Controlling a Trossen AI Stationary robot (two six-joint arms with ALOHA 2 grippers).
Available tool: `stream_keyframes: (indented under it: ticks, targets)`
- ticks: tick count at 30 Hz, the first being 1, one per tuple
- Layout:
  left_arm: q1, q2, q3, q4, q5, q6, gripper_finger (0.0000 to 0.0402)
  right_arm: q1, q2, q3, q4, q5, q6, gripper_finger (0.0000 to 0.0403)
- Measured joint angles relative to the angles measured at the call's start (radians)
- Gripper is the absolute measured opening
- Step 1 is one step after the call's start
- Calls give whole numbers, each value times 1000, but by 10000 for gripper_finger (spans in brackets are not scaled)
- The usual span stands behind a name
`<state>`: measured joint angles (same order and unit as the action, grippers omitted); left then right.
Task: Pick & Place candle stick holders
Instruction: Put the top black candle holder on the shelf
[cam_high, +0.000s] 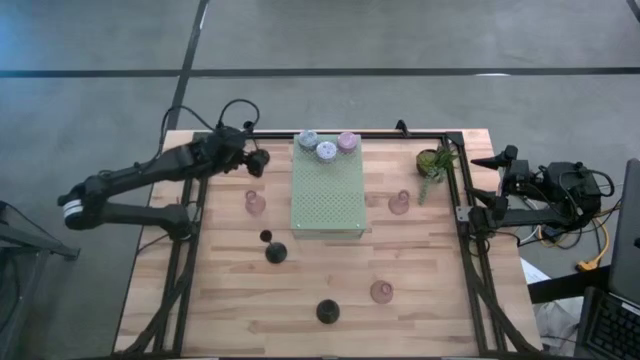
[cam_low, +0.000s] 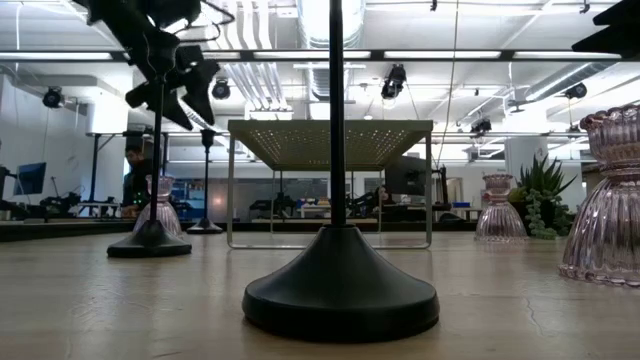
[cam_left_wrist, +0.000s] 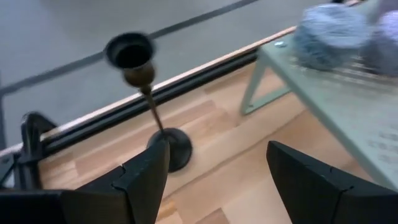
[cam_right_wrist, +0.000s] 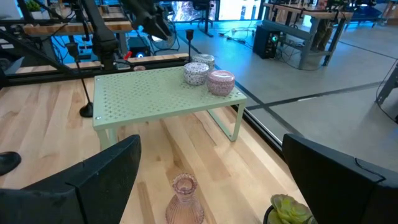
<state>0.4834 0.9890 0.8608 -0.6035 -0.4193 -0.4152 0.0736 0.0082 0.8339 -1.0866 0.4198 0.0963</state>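
My left gripper (cam_high: 257, 160) is open and empty above the table's far left part. Just beyond its fingers (cam_left_wrist: 146, 171) a black thin-stemmed candle stick holder (cam_left_wrist: 163, 140) stands upright on its round base by the table's far rail. Three pastel round holders (cam_high: 326, 146) sit on the far end of the pale green perforated mat (cam_high: 327, 195), which stands on legs. Pink glass holders (cam_high: 256, 203) (cam_high: 399, 203) (cam_high: 381, 291) and black holders (cam_high: 276, 253) (cam_high: 327, 312) stand on the table. My right gripper (cam_high: 487, 182) waits open at the right edge.
A small potted plant (cam_high: 436, 163) stands at the far right, close to my right gripper. A black rail frames the table's far and side edges (cam_high: 400, 134). A black candle stick holder stands left of the mat. Bare wood shows at the near left (cam_high: 190, 310).
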Motion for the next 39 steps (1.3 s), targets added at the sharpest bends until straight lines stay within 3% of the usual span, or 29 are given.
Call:
stream_keyframes:
  ticks: [5, 12, 22, 39]
  targets:
    - [29, 65, 0, 36, -114, -25, 273, 0, 0, 0, 0, 0, 0, 384]
    - [43, 150, 0, 19, -114, -12, 273, 0, 0, 0, 0, 0, 0, 384]
    - [43, 203, -37, 19, -194, -192, 273, 0, 0, 0, 0, 0, 0, 384]
    - [60, 208, -265, 494, -327, -133, 273, 0, 0, 0, 0, 0, 0, 384]
